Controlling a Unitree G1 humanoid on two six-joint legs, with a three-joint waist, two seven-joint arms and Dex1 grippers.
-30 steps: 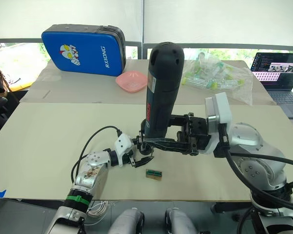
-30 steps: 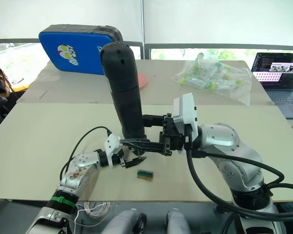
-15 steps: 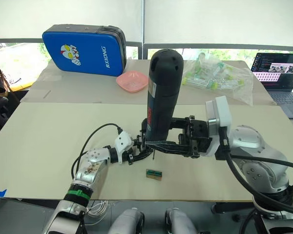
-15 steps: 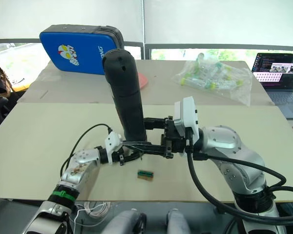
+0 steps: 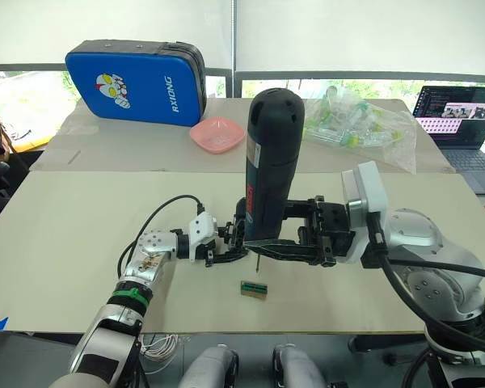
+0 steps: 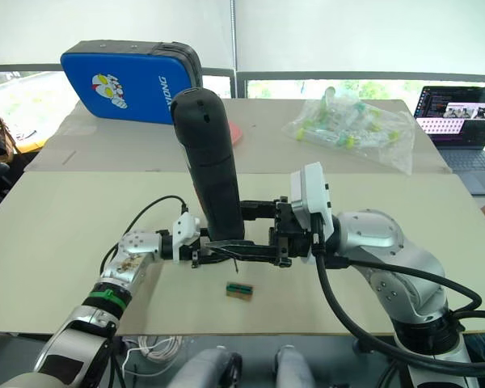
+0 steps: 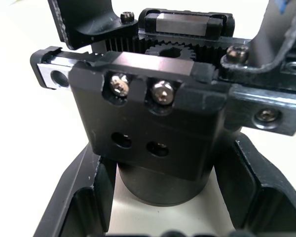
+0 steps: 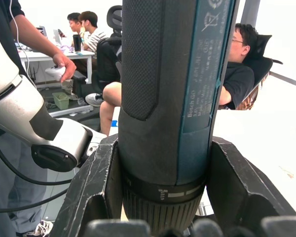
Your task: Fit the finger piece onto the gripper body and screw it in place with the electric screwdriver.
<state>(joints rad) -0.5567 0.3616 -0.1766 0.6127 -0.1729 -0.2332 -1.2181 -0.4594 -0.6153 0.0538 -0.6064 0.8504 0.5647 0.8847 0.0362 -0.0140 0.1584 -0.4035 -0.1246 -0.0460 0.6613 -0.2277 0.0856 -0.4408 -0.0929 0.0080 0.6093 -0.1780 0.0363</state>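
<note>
My right gripper (image 5: 246, 233) is shut on the electric screwdriver (image 5: 268, 162), a thick black cylinder held upright with its thin bit (image 5: 257, 260) pointing down well above the table. The right fingers (image 8: 96, 187) clamp its lower barrel on both sides. My left gripper (image 5: 218, 249) is shut on the gripper body (image 7: 153, 113), a black block with a round base, two screws on its face and a toothed rack on top. The body is low, near the table, below and left of the bit. A black plate (image 7: 86, 22) rises from the rack; I cannot tell whether it is the finger piece.
A small green-and-black part (image 5: 255, 288) lies on the table (image 5: 81, 234) in front of the grippers. Farther back are a blue case (image 5: 133, 71), a pink bowl (image 5: 218, 133), a bag of tubes (image 5: 360, 129) and a laptop (image 5: 461, 113). Seated people (image 8: 237, 69) are nearby.
My left gripper has levelled out somewhat, staying at about the same height. The screwdriver has stayed nearly in place.
</note>
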